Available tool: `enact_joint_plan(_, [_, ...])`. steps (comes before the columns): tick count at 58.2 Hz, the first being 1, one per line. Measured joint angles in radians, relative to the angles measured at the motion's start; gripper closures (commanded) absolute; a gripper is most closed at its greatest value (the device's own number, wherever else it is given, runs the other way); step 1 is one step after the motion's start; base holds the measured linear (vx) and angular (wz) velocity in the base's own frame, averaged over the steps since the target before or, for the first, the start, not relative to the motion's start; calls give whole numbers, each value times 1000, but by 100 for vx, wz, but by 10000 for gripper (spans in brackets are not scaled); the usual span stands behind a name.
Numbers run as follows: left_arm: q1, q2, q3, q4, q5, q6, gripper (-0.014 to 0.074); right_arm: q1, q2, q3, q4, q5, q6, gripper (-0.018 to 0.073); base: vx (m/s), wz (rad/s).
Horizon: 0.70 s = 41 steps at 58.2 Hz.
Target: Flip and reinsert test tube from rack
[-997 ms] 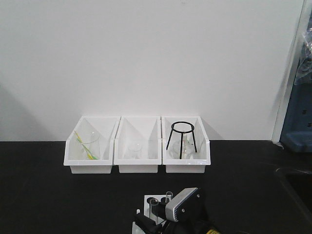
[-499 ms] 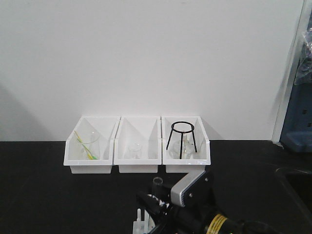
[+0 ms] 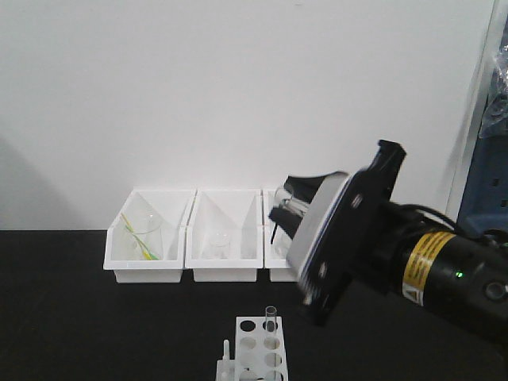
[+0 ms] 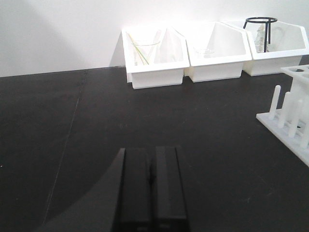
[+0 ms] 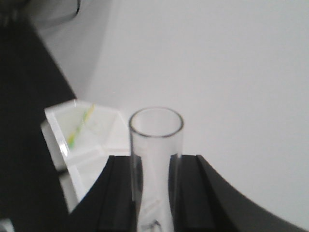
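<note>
Test tube [image 5: 155,159] is clamped in the right gripper [image 3: 287,208], open rim toward the wrist camera. It is held high over the table [image 3: 79,317], well apart from the rack [image 3: 259,353], presumably so room is had for the flip. Rack is seated at the table's near edge, about centre. A second tube [image 3: 271,317] stands upright in a far-row hole, so the neighbouring holes should be approached straight down. Left gripper [image 4: 153,154] is pressed together on nothing, low over bare table left of the rack. Bins [image 3: 225,270] are lined along the far edge, and any swing is best kept short of them.
</note>
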Motion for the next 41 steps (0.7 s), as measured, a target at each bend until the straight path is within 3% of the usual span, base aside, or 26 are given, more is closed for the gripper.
enact_joint_plan(3, [0,0,0,0,0,0,602,1,4,1,-138,60,-154,568,0,0])
enact_joint_plan(7, [0,0,0,0,0,0,602,1,8,2,-246,128,-270,568,0,0])
enact_joint_plan(14, [0,0,0,0,0,0,602,1,9,3,-276,177,-271,566,0,0])
enact_joint_plan(20, [0,0,0,0,0,0,602,1,9,0,-127,175,-44,565,0,0])
enact_joint_plan(28, [0,0,0,0,0,0,602,-15,13,-4,206,135,448,564,0,0])
enact_joint_plan(33, [0,0,0,0,0,0,602,-29,30,-4,352,102,665,564,0,0])
enact_joint_plan(41, [0,0,0,0,0,0,602,-34,83,29,386,-27,748,564,0,0])
